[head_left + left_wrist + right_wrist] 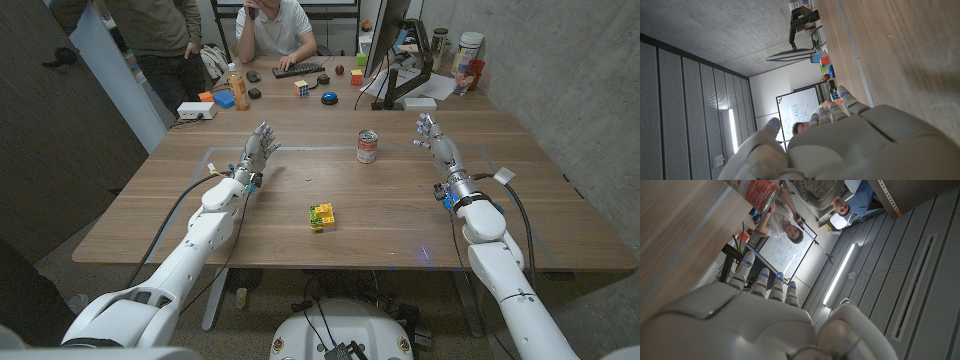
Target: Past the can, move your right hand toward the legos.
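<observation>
My right hand (436, 143) stands empty, fingers apart, beside the can (367, 146) on the bench (540, 215), so I'd judge it must sweep past that toward the legos (321, 216).

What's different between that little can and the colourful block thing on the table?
The can is a round cylinder standing upright, with a red and white label and a metal top; the legos are a blocky cluster in yellow, green and red. The can looks taller, the legos sit lower. The can stands farther from the robot, nearer the right hand; the legos lie nearer, between the two arms. Both rest untouched on the wooden table.
</observation>
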You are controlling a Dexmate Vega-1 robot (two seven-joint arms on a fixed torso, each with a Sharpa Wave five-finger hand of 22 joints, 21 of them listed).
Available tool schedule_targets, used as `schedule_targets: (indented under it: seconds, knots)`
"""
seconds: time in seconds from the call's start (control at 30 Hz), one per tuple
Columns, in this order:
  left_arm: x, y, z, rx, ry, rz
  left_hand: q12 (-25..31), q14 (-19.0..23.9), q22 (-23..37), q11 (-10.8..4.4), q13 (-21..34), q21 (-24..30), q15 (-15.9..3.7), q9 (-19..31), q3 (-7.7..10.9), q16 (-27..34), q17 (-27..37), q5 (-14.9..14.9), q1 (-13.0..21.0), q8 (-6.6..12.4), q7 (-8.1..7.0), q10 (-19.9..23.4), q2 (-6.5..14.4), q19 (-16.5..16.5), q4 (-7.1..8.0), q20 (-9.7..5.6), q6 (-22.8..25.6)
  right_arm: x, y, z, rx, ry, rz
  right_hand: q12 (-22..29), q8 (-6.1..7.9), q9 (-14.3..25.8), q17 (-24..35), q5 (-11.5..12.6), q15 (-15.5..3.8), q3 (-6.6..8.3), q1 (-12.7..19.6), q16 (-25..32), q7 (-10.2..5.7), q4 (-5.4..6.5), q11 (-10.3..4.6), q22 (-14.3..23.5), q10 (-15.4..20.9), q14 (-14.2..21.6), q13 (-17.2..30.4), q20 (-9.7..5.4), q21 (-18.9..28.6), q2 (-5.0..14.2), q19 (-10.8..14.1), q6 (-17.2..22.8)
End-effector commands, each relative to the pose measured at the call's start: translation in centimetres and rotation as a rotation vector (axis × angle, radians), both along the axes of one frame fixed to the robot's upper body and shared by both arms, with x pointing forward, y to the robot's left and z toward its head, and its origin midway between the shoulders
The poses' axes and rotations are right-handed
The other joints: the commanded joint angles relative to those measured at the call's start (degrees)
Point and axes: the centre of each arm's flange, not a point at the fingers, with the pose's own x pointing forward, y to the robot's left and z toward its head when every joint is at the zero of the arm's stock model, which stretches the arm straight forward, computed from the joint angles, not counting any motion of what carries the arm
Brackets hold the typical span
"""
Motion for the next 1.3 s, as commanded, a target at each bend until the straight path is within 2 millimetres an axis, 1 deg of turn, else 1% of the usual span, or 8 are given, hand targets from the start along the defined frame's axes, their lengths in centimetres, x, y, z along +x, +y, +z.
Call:
schedule_targets:
  seconds: [0.03,0.2,0.37,0.63,0.87,0.93,1.03,1.3]
  knots:
    - [0.1,0.0,0.1,0.003,-0.001,0.002,0.43,-0.48,0.21,0.17,0.08,-0.11,0.07,0.18,0.28,0.24,0.20,0.34,0.00,0.41,0.04,-0.36,6.36,0.24,0.01,-1.59,-1.02,-3.8,2.5,-1.1,-0.106,-0.078,-0.082,0.29,0.18,0.32,0.28,-0.06,0.35,-0.39,0.10,-0.13,0.02,0.00,-0.01,0.11,0.80,0.72,0.21,0.21,-0.46,-0.94,0.78,0.44]
    - [0.1,0.0,0.1,0.003,-0.001,-0.001,0.41,-0.48,0.21,0.26,0.08,-0.17,0.04,0.18,0.27,0.24,0.20,0.34,0.00,0.42,0.07,-0.39,6.36,0.30,0.01,-1.56,-1.01,-5.4,3.6,-1.6,-0.162,-0.117,-0.115,0.34,0.13,0.33,0.27,-0.06,0.54,-0.43,0.37,-0.17,-0.19,-0.15,0.06,0.14,0.88,1.03,0.21,0.20,-0.55,-0.98,1.13,0.30]
    - [0.2,-0.2,0.0,0.003,-0.001,-0.005,0.43,-0.47,0.22,0.26,0.08,-0.25,0.10,0.18,0.26,0.24,0.20,0.34,0.00,0.41,0.06,-0.35,6.37,0.29,0.02,-1.57,-1.00,-6.8,5.4,-2.3,-0.239,-0.160,-0.178,0.34,0.00,0.34,0.25,0.00,0.58,-0.07,1.52,-0.43,-0.54,-0.67,0.08,0.18,0.79,1.18,0.22,0.19,-0.75,-0.52,1.74,-0.28]
    - [0.2,-0.4,-0.1,0.006,0.000,-0.011,0.40,-0.47,0.22,0.19,0.08,-0.36,0.08,0.18,0.24,0.23,0.20,0.35,0.00,0.40,0.04,-0.40,6.38,0.36,0.02,-1.60,-1.02,-7.9,8.3,-3.8,-0.354,-0.208,-0.251,0.46,0.39,0.38,0.22,0.00,0.58,0.21,3.21,-0.71,-1.00,-1.55,-0.15,0.18,0.93,1.85,0.22,0.23,-1.18,-0.36,2.61,0.28]
    - [0.2,-0.6,0.0,0.010,-0.003,-0.019,0.41,-0.38,0.23,0.17,0.08,-0.44,0.03,0.18,0.23,0.26,0.20,0.36,0.00,0.41,0.07,-0.37,6.38,0.38,0.02,-1.59,-0.99,-7.7,11.7,-4.8,-0.461,-0.239,-0.267,0.68,0.70,0.43,0.21,0.01,-0.02,0.54,5.12,-0.87,-1.28,-2.55,-0.89,0.20,1.37,2.92,0.21,0.21,-1.58,-0.20,3.71,0.80]
    - [0.2,-0.6,0.0,0.008,-0.003,-0.019,0.42,-0.41,0.23,0.18,0.08,-0.47,0.04,0.18,0.23,0.25,0.20,0.36,0.00,0.41,0.07,-0.37,6.39,0.40,0.02,-1.60,-0.98,-7.7,12.0,-4.9,-0.470,-0.244,-0.270,0.97,1.10,0.45,0.20,0.03,-0.18,0.79,6.53,-1.01,-1.68,-3.30,-1.14,0.20,2.01,3.60,0.21,0.21,-1.83,-0.12,4.53,1.74]
    - [0.0,-0.3,-0.1,0.005,-0.003,-0.016,0.42,-0.36,0.23,0.19,0.08,-0.52,0.15,0.18,0.22,0.26,0.20,0.36,0.00,0.40,0.05,-0.35,6.39,0.43,0.02,-1.60,-0.99,-7.9,12.8,-5.0,-0.514,-0.258,-0.288,1.33,1.50,0.47,0.19,0.15,-0.58,0.98,7.99,-1.09,-1.63,-4.11,-1.15,0.21,2.93,4.52,0.21,0.20,-2.10,-0.18,5.48,2.80]
    - [-0.1,0.0,-0.3,0.002,-0.001,-0.015,0.42,-0.35,0.23,0.16,0.08,-0.64,0.10,0.18,0.21,0.26,0.20,0.37,0.00,0.41,0.07,-0.33,6.41,0.49,0.03,-1.66,-0.96,-8.1,14.9,-5.4,-0.586,-0.271,-0.285,1.16,1.03,0.48,0.20,0.47,-0.44,1.02,9.51,-1.63,-1.70,-5.01,-1.11,0.20,2.56,4.46,0.21,0.21,-2.41,-0.52,6.71,1.84]
